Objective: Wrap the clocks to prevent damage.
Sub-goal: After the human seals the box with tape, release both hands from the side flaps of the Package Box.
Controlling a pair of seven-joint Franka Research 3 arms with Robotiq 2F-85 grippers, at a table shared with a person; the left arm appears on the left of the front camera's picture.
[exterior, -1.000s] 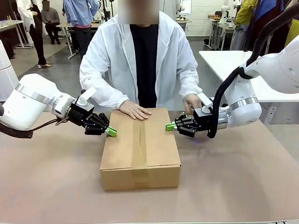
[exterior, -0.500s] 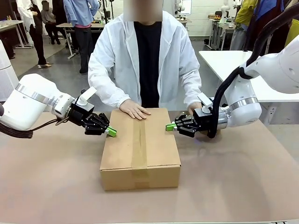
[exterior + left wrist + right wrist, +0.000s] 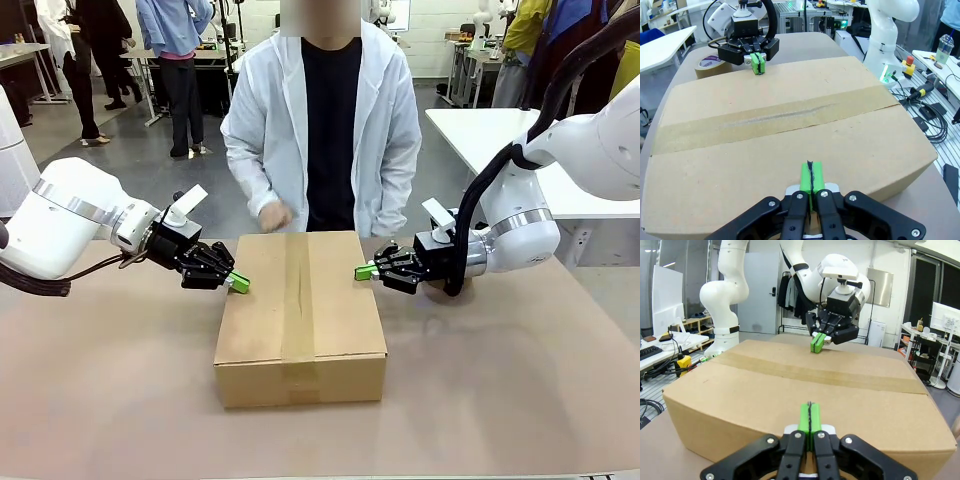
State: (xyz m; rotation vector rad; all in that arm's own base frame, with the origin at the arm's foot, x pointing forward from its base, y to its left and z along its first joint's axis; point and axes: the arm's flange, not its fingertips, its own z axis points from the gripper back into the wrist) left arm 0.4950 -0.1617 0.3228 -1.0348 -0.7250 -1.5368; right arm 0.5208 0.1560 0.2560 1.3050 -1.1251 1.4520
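Your big brown box (image 3: pixel 300 315) sits taped shut in the middle of the table (image 3: pixel 500 400). The clocks can't be seen. Your left gripper (image 3: pixel 238 283) and right gripper (image 3: pixel 364 271) are both closed, holding nothing, tips pressing the box's two sides.

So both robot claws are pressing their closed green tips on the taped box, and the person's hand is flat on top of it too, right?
Not quite. The front view shows the person's hand lifted off the taped box, held near their waist. Both sets of jaws are closed at the box's top edges.
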